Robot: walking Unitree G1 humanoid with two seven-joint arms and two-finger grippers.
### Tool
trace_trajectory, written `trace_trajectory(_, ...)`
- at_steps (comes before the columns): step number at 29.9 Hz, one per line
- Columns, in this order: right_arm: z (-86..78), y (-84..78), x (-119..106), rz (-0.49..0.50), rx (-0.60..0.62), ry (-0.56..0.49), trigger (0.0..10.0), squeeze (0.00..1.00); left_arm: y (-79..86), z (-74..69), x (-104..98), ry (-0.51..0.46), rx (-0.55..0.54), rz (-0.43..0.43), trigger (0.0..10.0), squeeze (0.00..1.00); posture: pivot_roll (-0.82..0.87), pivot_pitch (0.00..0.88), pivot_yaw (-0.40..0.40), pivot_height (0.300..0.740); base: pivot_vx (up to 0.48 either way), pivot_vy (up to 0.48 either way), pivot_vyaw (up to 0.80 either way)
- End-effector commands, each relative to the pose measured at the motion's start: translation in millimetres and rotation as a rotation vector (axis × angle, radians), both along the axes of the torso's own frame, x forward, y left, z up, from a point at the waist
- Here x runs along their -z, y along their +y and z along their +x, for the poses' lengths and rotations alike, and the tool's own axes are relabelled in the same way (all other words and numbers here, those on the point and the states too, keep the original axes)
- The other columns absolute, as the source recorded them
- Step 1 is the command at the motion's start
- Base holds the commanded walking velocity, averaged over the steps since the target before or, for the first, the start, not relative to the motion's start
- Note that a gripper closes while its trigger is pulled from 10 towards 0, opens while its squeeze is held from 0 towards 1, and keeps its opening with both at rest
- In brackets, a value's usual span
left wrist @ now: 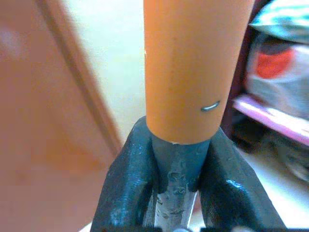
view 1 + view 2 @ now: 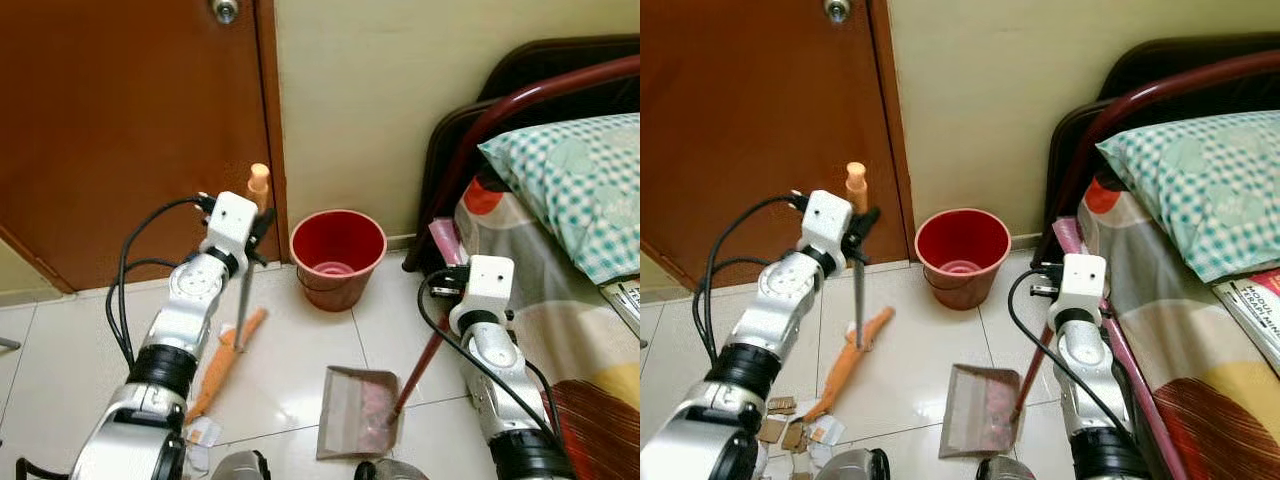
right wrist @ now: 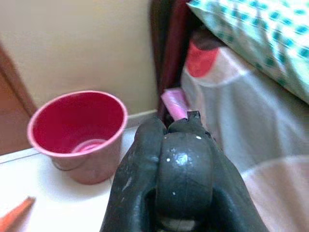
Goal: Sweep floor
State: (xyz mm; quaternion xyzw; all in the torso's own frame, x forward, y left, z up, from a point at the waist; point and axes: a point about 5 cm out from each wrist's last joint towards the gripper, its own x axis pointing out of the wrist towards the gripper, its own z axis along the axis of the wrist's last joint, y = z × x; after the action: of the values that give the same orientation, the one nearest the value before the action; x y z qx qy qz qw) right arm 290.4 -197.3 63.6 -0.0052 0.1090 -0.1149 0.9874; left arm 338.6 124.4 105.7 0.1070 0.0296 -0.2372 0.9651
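While the left gripper clamped the broom upright to steer its orange head on the tiles, the right gripper, closed round the dustpan handle, angled the pan to catch debris. The wrist views showed both sets of fingers clenched tight, with the red bucket near for emptying.

Head stereo pair looked forward and down at tiled floor; both eyes shared door, red bucket, dustpan, bed. Left wrist view sat very close along its fingers, facing orange handle, door blurred behind. Right wrist view looked along its fingers toward red bucket and bed, shared with head views.
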Motion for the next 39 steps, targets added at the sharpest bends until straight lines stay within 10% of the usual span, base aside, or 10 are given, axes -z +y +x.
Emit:
trace_trajectory(1,2.4,-2.2,-3.2,0.001,0.020,-0.012,10.0,0.00,-2.3,1.6,-8.8,-0.029,0.021,-0.022,10.0,0.00,-0.05,0.085,0.003,0.740,0.000,0.000,0.00)
trace_trajectory(24,18.9,-4.4,-2.1,-0.094,0.032,0.046,10.0,0.00,-71.0,-41.8,-46.6,0.095,0.309,-0.493,10.0,0.00,-0.03,0.092,-0.007,0.740,0.000,0.000,0.00)
trace_trajectory(32,17.9,-8.4,3.5,-0.098,0.021,0.082,10.0,0.00,-47.2,-19.6,-92.0,-0.086,0.172,-0.546,10.0,0.00,-0.03,0.103,-0.009,0.740,0.000,0.000,0.00)
trace_trajectory(39,17.8,-5.1,6.7,-0.100,-0.005,0.096,10.0,0.00,7.2,-1.8,-102.0,-0.182,-0.022,-0.460,10.0,0.00,-0.03,0.101,-0.011,0.740,0.000,0.000,0.00)
